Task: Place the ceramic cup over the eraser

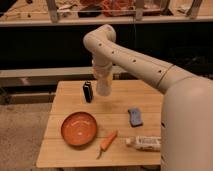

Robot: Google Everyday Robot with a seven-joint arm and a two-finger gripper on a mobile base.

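The ceramic cup [104, 86] is a tall cream-white cylinder hanging upright in the air over the back middle of the wooden table [65, 150]. It is just right of the eraser. The eraser [88, 92] is a small black block standing on end, close to the cup but apart from it. My gripper [103, 74] comes straight down from the arm's bend onto the top of the cup. It blends into the cup, so the grip is hidden. The cup's base hangs clear of the table.
An orange bowl [79, 128] sits at the front left. An orange carrot [107, 141] lies beside it. A blue pad [134, 117] and a white tube [145, 143] lie at the right. My arm and body [187, 120] cover the table's right side.
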